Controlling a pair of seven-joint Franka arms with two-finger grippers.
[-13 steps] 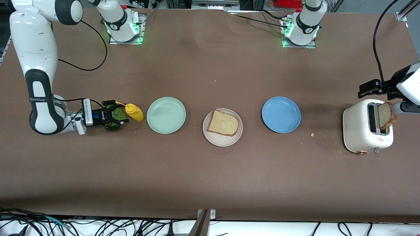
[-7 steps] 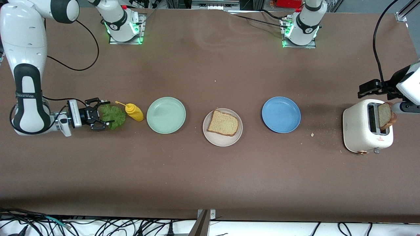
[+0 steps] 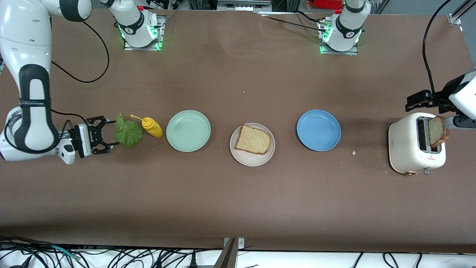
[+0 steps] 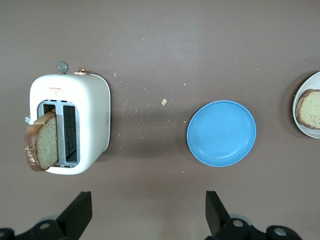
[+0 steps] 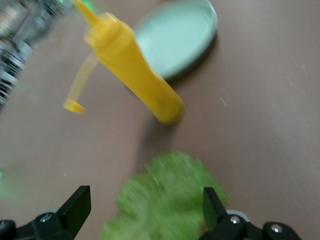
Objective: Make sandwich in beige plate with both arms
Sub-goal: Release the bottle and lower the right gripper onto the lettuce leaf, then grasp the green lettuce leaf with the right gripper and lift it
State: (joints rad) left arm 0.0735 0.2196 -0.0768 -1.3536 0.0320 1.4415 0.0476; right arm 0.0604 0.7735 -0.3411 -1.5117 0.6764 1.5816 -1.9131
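We saw one bread slice (image 3: 253, 140) on the beige plate (image 3: 242, 158), another (image 3: 437, 131) in the toaster (image 3: 409, 149); mint plate (image 3: 188, 130) and blue plate (image 3: 318, 130) held nothing. Right gripper (image 3: 105, 134), at nine o'clock of the lettuce (image 3: 127, 130), and left gripper (image 4: 148, 212) over the table, both fingers spread.

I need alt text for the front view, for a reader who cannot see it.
One bread slice lies on the beige plate at mid-table, between a mint-green plate and a blue plate. The open right gripper is beside a lettuce leaf and mustard bottle; a second slice stands in the toaster.
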